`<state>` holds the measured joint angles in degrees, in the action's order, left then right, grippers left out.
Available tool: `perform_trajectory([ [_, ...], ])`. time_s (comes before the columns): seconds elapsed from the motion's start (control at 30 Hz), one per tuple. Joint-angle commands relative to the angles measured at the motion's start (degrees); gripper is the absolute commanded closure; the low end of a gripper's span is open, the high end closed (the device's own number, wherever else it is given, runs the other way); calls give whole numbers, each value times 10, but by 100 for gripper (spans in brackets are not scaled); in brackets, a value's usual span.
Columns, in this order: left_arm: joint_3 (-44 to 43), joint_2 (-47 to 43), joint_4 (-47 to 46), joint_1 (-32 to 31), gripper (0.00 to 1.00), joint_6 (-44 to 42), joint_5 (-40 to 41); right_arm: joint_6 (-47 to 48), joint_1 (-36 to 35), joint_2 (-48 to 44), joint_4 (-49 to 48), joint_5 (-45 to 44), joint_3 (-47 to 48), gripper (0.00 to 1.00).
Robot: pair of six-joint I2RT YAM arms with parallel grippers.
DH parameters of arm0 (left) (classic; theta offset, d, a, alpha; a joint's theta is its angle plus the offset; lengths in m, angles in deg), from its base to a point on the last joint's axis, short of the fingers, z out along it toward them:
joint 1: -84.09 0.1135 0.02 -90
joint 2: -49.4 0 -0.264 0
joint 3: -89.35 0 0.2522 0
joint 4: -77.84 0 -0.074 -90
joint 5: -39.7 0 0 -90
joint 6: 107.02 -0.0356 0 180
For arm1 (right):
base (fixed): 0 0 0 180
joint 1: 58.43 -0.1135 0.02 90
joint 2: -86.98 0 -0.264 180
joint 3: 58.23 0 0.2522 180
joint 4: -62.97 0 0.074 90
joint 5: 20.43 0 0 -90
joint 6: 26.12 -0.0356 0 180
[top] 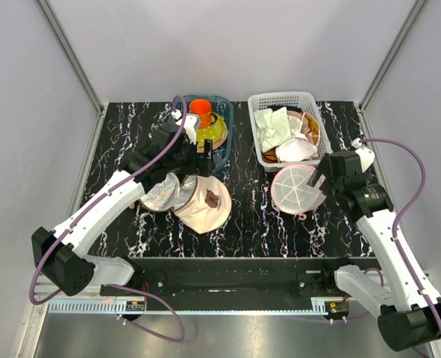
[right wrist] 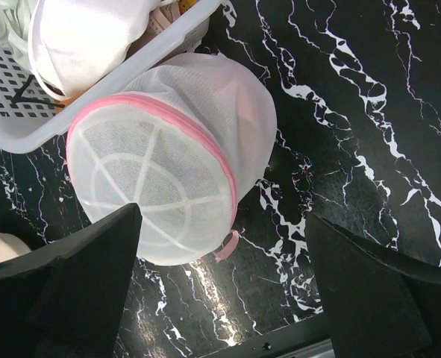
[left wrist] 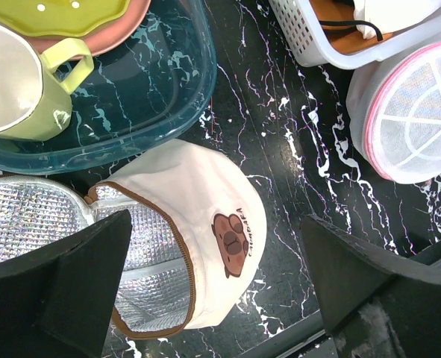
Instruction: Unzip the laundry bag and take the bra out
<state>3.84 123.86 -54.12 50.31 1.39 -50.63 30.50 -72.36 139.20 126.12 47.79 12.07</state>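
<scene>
The laundry bag (top: 298, 189), a round white mesh case with a pink rim and white spoke ribs, lies closed on the table right of centre, leaning against the white basket. It also shows in the right wrist view (right wrist: 168, 160) and in the left wrist view (left wrist: 418, 112). A small pink loop (right wrist: 227, 246) sticks out at its lower edge. The bra is hidden. My right gripper (right wrist: 220, 283) is open and empty, hovering just above and beside the bag. My left gripper (left wrist: 216, 287) is open and empty over a beige pouch.
A beige pouch with a brown mark (top: 203, 203) and silver lining (left wrist: 33, 216) lies open at centre left. A clear tub (top: 219, 138) holds a green mug (left wrist: 19, 82) and dishes. A white basket (top: 260, 101) at the back holds a pale green cloth (top: 272, 125) and a white domed item (top: 295, 151).
</scene>
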Motion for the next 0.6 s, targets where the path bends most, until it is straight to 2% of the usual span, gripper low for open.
perform_trajectory([
  [0.0,-24,0,-24,3,1,-3,-8,10,-1,9,-17,15,10,0],
  [0.1,-23,2,-23,3,1,-1,-11,29,0,0,-46,67,-12,0],
  [0.17,-22,3,-24,3,1,0,-12,53,0,-15,-80,140,-44,0],
  [0.23,-19,2,-25,3,1,0,-13,52,0,-16,-106,155,-66,0],
  [0.47,-3,5,-35,3,1,4,-25,38,7,-12,-119,113,-97,0],
  [0.57,-10,11,-33,3,1,5,-30,26,40,-13,-128,106,-123,0],
])
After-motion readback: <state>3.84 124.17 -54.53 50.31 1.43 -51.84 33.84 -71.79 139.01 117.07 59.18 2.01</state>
